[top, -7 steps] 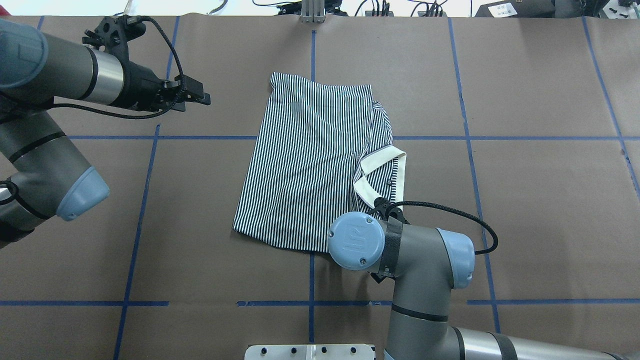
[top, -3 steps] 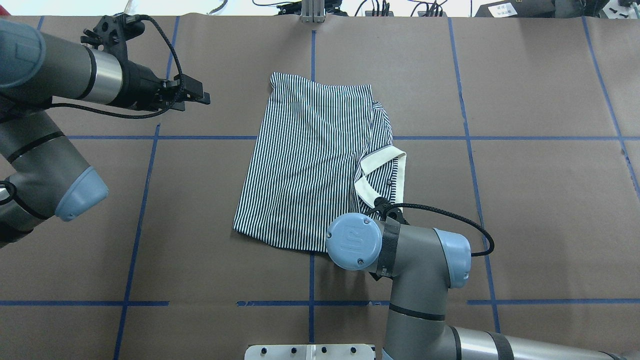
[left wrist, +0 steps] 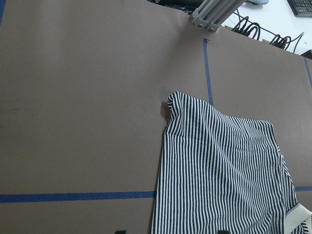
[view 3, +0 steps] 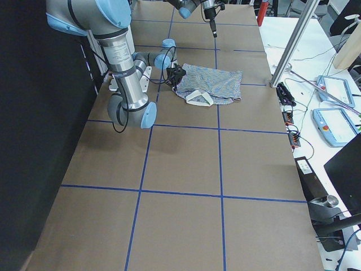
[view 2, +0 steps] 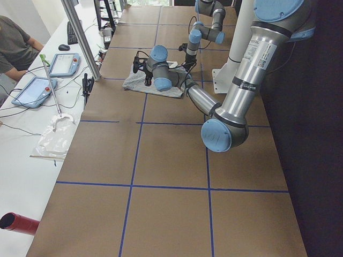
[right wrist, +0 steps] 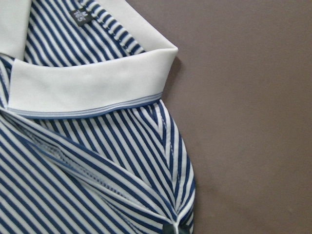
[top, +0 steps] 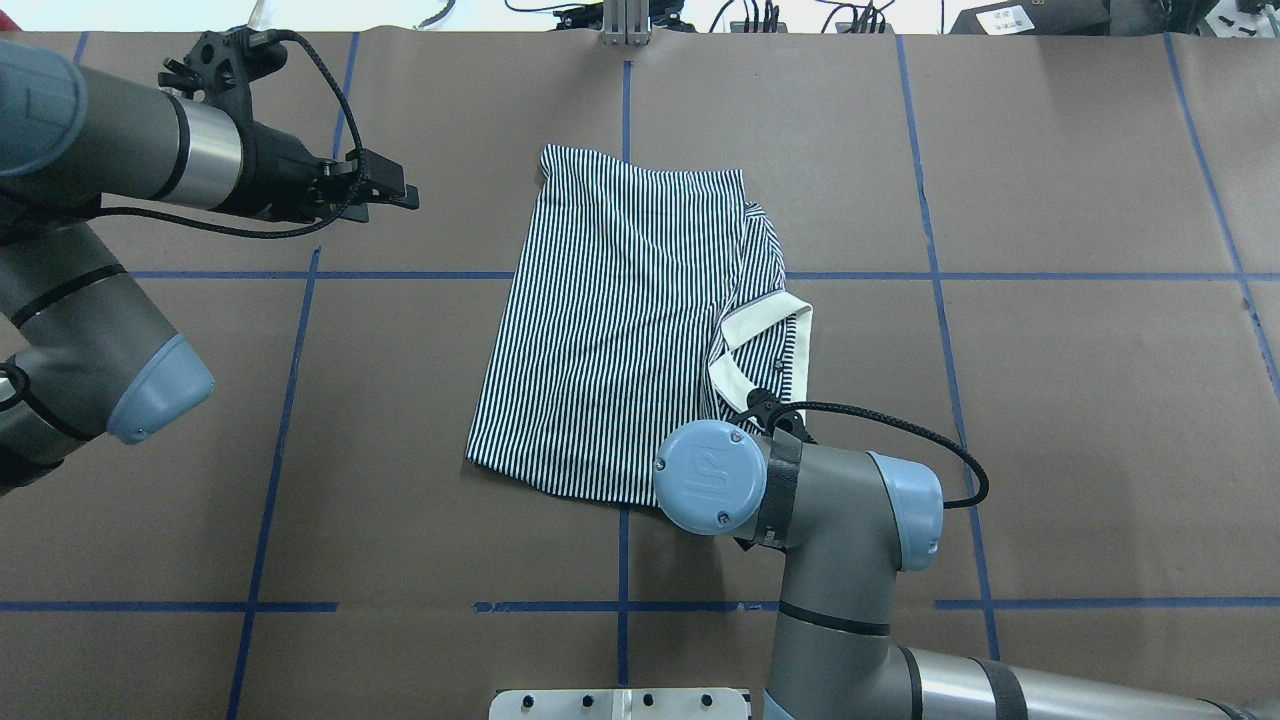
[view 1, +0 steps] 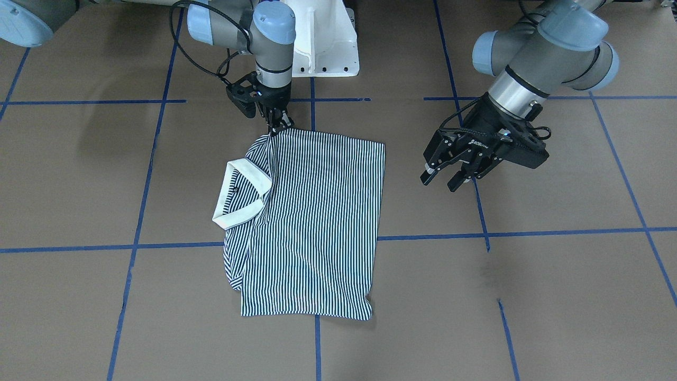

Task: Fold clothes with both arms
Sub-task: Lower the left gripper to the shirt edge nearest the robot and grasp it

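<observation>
front view, navy-and-white striped polo shirt [view 1: 312, 222] lying flat, black right gripper [view 1: 276, 127] pinching its eleven o'clock corner, black left gripper [view 1: 439, 183] fingers spread at three o'clock

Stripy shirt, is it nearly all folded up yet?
About halfway, it seems. Done: the polo shirt lies folded into a narrow panel, no sleeve sticking out. In hand: the right gripper pinches the corner beside the cream collar, while the left gripper hovers open beside the shirt, off the cloth. Left: folding it across into a smaller stack.
</observation>
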You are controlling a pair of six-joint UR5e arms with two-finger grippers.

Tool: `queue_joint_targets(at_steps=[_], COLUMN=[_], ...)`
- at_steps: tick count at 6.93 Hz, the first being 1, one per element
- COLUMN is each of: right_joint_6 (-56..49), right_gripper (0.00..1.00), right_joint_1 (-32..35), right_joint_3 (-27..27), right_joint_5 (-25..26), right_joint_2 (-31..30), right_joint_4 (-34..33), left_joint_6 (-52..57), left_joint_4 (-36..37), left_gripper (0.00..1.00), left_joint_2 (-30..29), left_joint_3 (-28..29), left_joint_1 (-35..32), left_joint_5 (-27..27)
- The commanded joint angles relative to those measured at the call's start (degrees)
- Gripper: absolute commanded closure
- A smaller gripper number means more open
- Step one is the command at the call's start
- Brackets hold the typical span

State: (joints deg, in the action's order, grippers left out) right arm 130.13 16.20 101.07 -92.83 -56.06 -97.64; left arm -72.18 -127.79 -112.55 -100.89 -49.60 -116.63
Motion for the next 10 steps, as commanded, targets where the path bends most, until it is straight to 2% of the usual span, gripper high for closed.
queue_joint_targets(at_steps=[1, 4, 5, 6, 7, 9, 10], right_joint_6=[0.12, -0.14, 0.03, 0.04, 0.04, 0.04, 0.04], right_gripper=[1.00, 1.00, 1.00, 1.00, 1.00, 1.00, 1.00], right_joint_1=[0.58, 0.24, -0.11, -0.38, -0.82, -1.17, -1.17], right_joint_3=[0.88, 7.89, 9.92, 10.46, 10.46, 10.46, 10.46], right_joint_5=[-0.24, -0.86, -1.29, -1.39, -1.30, -1.30, -1.30], right_joint_2=[-0.02, -3.17, -4.31, -4.76, -4.85, -4.85, -4.85], right_joint_4=[-0.01, -0.53, -0.62, -0.62, -0.62, -0.62, -0.62], left_joint_6=[-0.59, -12.05, -14.98, -17.27, -21.04, -23.18, -23.97], left_joint_4=[0.09, 0.17, 2.09, 6.72, 10.68, 14.67, 14.68], left_gripper=[0.31, 0.31, 0.31, 0.31, 0.31, 0.31, 0.31], left_joint_2=[-0.04, -0.30, -0.04, 0.57, 0.92, 2.23, 2.59], left_joint_3=[-0.53, -2.11, -3.94, -6.92, -8.60, -8.27, -6.96], left_joint_1=[-0.06, 1.69, 6.14, 13.58, 18.87, 26.80, 28.32], left_joint_5=[0.00, 1.66, 6.11, 14.33, 18.68, 24.76, 25.05])
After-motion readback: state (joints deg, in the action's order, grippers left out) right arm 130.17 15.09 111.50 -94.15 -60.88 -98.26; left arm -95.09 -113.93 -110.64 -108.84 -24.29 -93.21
